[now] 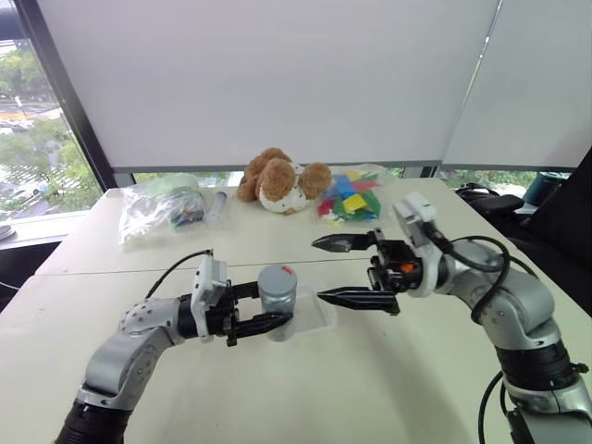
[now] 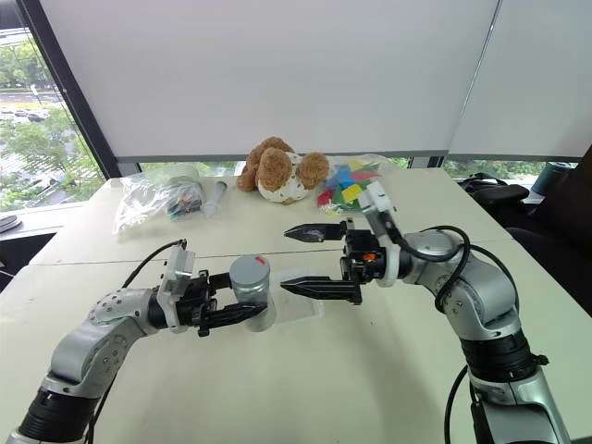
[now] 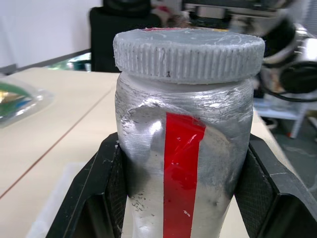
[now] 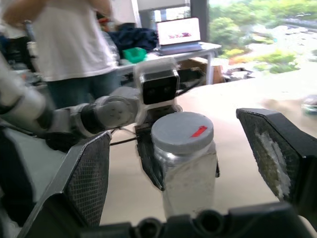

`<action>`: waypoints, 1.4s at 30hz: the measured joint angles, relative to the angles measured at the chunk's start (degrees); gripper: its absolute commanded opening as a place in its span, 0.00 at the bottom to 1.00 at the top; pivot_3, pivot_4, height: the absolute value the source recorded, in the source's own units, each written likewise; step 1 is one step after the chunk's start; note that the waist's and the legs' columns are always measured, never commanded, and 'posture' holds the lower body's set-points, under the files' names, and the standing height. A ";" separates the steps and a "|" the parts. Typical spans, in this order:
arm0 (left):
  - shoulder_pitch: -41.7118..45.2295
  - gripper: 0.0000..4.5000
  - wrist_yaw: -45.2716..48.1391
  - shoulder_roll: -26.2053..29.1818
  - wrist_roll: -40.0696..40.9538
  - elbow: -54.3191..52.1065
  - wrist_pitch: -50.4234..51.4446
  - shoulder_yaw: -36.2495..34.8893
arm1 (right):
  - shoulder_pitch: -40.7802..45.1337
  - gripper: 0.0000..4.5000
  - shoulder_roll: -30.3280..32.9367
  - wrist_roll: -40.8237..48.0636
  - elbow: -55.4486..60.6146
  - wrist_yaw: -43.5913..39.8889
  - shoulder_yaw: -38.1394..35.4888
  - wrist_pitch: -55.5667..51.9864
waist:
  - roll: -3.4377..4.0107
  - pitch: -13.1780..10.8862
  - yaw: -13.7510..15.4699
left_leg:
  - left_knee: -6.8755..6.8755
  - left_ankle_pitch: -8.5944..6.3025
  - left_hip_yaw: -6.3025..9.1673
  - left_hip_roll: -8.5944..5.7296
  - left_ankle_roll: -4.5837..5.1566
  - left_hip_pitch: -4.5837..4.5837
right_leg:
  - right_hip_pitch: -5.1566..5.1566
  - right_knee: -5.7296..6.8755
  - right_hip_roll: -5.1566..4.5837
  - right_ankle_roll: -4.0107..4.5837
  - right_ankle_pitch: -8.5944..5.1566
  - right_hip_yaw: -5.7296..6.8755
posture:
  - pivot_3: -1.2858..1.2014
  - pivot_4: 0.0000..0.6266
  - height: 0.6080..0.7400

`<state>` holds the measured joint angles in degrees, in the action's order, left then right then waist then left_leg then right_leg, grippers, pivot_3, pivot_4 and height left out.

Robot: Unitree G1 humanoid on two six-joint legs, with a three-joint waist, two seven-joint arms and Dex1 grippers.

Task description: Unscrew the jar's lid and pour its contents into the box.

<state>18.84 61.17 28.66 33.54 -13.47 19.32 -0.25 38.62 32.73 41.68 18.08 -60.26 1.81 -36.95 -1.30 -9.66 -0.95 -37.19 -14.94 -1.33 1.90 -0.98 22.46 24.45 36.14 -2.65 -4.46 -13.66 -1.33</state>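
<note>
Your left gripper [image 1: 262,322] is clamped on the jar [image 1: 277,302], black fingers [image 3: 101,191] pressed flat against both sides of it, holding it upright just over the near edge of the box [image 1: 319,317]. The jar's a stubby cylinder, cloudy silver-grey with a scuffed, wrinkly surface and a glossy red stripe running up the side. The lid [image 1: 277,278] is on top: flat grey cap with fine ribbing round the edge and a little red mark on its face.

Your right gripper [image 1: 354,270] is spread wide, pointing at the jar from the other side, not touching it. One finger sits farther back, the other is nearer you at about the same height, near the jar's side. The pads [image 4: 90,178] have a fine mesh texture.

The box is a shallow clear tray with rounded corners, lying flat on the pale table [image 1: 388,388]. It's hard to make out against the tabletop, and I can't tell if there's anything in the jar.

At the back: a fuzzy brown plush [image 1: 280,179], a crinkly clear bag of bright coloured bits [image 1: 350,196], another clear bag [image 1: 159,209] and a clear tube [image 1: 217,205].
</note>
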 measured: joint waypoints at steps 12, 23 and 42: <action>0.62 0.50 -3.12 -2.80 -1.14 0.01 0.07 3.17 | 3.85 0.98 -9.61 -9.57 -1.66 11.62 9.70 -0.44 | 0.00 0.00 0.17 | 0.00 0.00 0.00 -0.02 0.00 0.04 | 0.01 -0.01 -0.02 0.00 0.00 0.01 | 0.52 0.24 1.00; 0.99 0.50 -1.59 -1.75 -1.81 -0.01 0.12 3.83 | 4.18 0.98 -8.82 -11.00 -3.45 8.66 9.99 0.53 | 0.00 0.00 0.16 | 0.00 0.00 0.00 -0.02 0.00 0.04 | 0.02 -0.01 -0.02 0.00 0.00 0.01 | 0.52 0.24 1.00; 1.68 0.50 0.61 -0.45 -1.63 0.42 0.09 3.47 | -0.21 0.98 -2.19 -5.47 -3.72 0.88 3.56 0.17 | 0.01 0.00 0.18 | 0.01 0.00 0.00 -0.02 0.00 0.04 | 0.01 -0.02 -0.02 0.00 0.00 0.01 | 0.52 0.24 1.00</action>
<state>20.52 61.78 28.20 31.91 -13.05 19.40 3.22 38.41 30.54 36.22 14.36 -59.38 5.37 -36.77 -1.30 -9.66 -0.78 -37.18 -14.94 -1.33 1.89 -0.98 22.49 24.46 36.11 -2.67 -4.46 -13.67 -1.32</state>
